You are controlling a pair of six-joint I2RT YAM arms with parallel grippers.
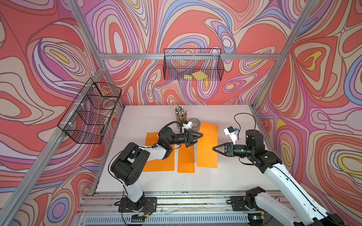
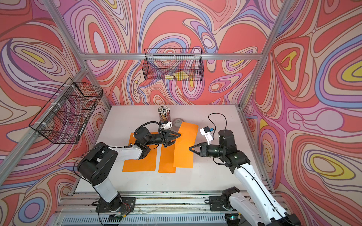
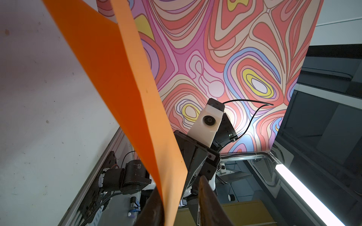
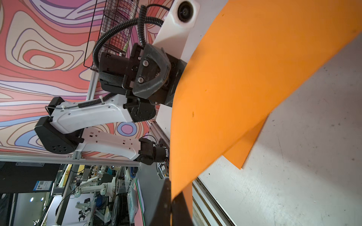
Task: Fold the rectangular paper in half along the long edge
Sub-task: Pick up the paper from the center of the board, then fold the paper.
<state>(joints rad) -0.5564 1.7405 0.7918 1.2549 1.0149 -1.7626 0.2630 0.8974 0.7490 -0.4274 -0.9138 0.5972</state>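
The orange paper (image 1: 207, 144) is raised over the tabletop (image 1: 156, 182), its long axis running near to far. The right tool (image 1: 214, 148) is clenched on its right edge. The left tool (image 1: 201, 135) straddles its left edge, grip unclear. The far cup (image 1: 181, 118) holds pencils (image 1: 181, 108).

Pencil cup (image 1: 181, 115) beside tape roll (image 1: 194, 122); back basket (image 1: 195, 63) w/ yellow notes (image 1: 197, 76); side basket (image 1: 86, 121)
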